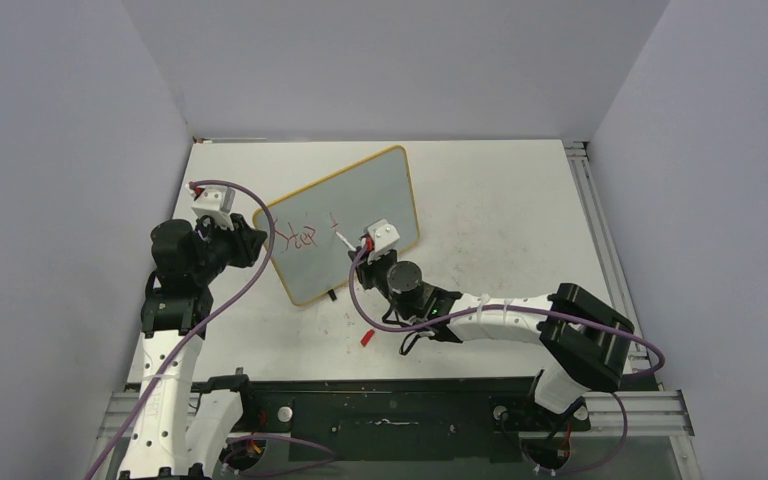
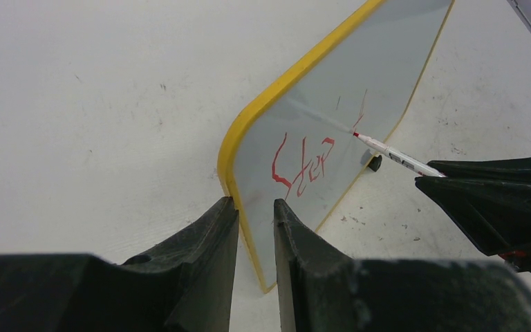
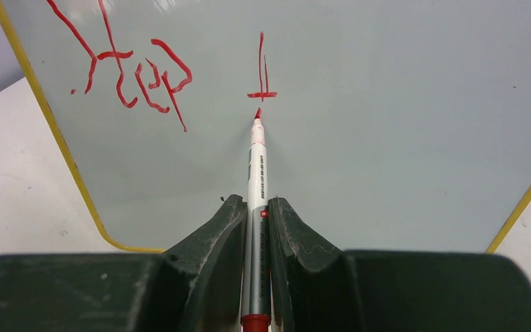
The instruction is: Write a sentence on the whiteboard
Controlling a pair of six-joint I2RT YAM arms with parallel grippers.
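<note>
The rectangular pale grey whiteboard (image 1: 360,195) with its thin yellow frame stands upright on the white tabletop (image 1: 500,200), angled between the two arms. The left tool (image 2: 254,207) is nearly closed, pinching the board's yellow edge at its upper corner. The right tool (image 3: 256,204) is clamped on a silver-barrelled red marker (image 3: 257,166), whose tip meets the board just beneath a lone "t". The red handwritten sentence (image 1: 300,238) so far reads "Step t". A small red cap (image 1: 367,337) lies on the tabletop near the right arm.
</note>
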